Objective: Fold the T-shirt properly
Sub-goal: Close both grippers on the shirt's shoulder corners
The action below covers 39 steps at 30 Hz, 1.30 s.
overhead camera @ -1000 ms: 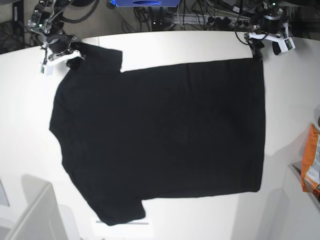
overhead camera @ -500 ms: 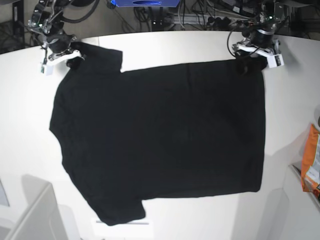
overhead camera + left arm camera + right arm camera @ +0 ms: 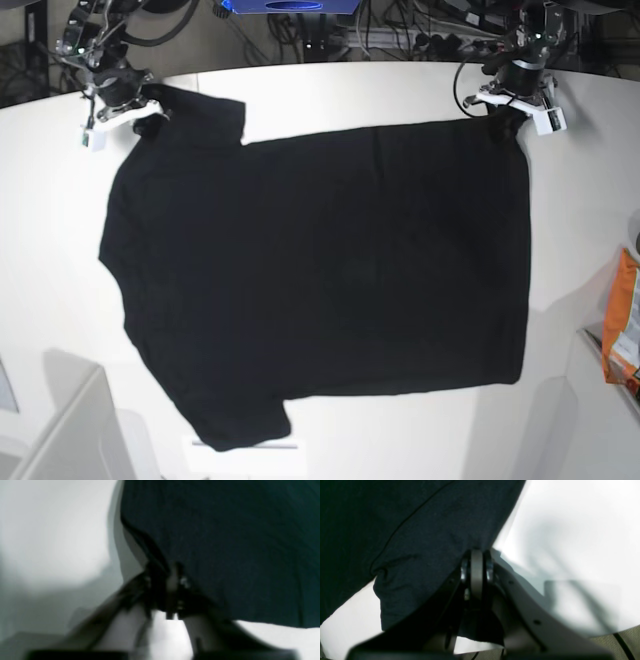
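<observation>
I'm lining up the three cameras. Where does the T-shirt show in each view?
Base: the T-shirt lies spread flat, filling the middle of the white table.
Left wrist: dark cloth fills the upper right, above the left hand.
Right wrist: cloth fills the upper left, reaching the right hand.
Shared landmark: the white table.

The large black short-sleeved cloth T-shirt lay spread flat on the table, plain black side up, collar end toward base view's left, hem toward its right. Sleeves pointed to far and near edges; few wrinkles.
</observation>
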Tool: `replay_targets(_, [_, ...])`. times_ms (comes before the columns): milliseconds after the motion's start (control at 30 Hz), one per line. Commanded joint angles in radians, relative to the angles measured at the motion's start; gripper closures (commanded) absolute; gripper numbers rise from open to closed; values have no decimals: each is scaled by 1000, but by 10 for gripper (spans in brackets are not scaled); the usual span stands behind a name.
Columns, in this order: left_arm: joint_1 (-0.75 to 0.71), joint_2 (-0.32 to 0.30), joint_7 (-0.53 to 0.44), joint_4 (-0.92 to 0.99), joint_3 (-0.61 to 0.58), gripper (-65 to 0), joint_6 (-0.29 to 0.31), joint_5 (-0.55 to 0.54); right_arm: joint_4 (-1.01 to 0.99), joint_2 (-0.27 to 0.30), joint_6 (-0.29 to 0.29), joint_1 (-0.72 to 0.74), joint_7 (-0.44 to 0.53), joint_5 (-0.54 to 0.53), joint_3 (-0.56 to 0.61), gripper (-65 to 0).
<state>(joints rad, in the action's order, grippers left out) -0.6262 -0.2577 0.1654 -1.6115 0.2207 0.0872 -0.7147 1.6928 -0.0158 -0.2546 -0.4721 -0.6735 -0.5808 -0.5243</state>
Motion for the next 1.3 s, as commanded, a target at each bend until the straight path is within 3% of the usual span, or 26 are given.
replay_targets(0, [-10, -9, 6, -10, 1, 0, 4, -3, 2, 6, 7, -6, -25, 14, -3, 0])
replay_targets(367, [-17, -15, 0, -17, 3, 0, 4, 4, 14, 6, 7, -30, -19, 12, -6, 0])
replay_targets(500, [-53, -13, 0, -31, 70, 0, 6, 4, 14, 6, 7, -55, -18, 11, -9, 0])
replay_targets(733, [-106, -16, 6, -83, 115, 0, 7, 5, 112, -3, 7, -106, -24, 6, -46, 0])
replay_targets(1267, [-220, -16, 7, -237, 113, 0, 7, 5, 270, -29, 7, -150, -25, 11, -4, 0])
